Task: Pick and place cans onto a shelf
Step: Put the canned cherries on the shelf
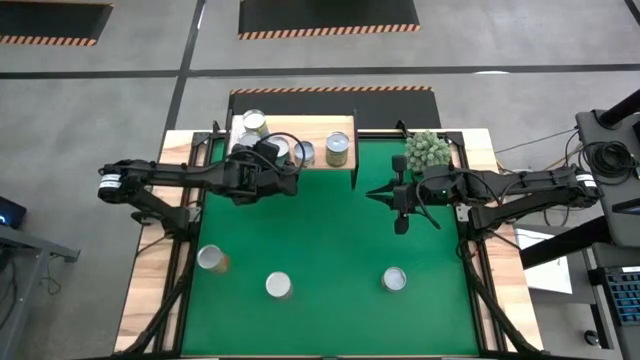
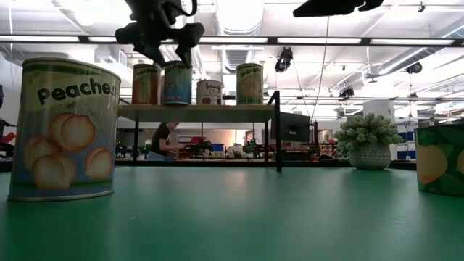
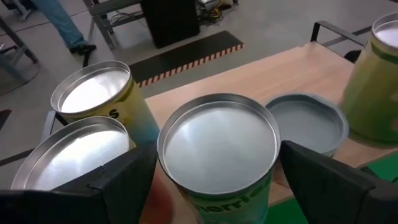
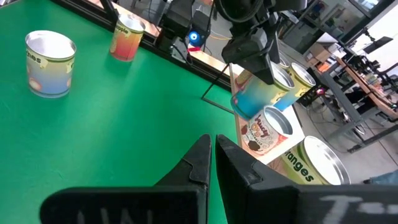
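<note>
Green mat (image 1: 330,230) | left claw (image 3: 217,171) astride blue can (image 3: 217,146) | shelf (image 3: 292,78)

Five cans (image 1: 338,148) stand on the shelf (image 1: 320,128); three cans (image 1: 278,286) on the mat (image 1: 330,240).

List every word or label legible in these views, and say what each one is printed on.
"Peaches": cream-labelled tin with peach pictures, nearest the low camera, last letter partly turned away.
"Orange": tall cream-and-green tin at the wooden shelf's right end; "anges" shows on it from the right wrist.
"erri": blue-and-green tin between the left gripper's open fingers, word cut off.
Short tan tin on the shelf: script unreadable.
Other labels: too small.
</note>
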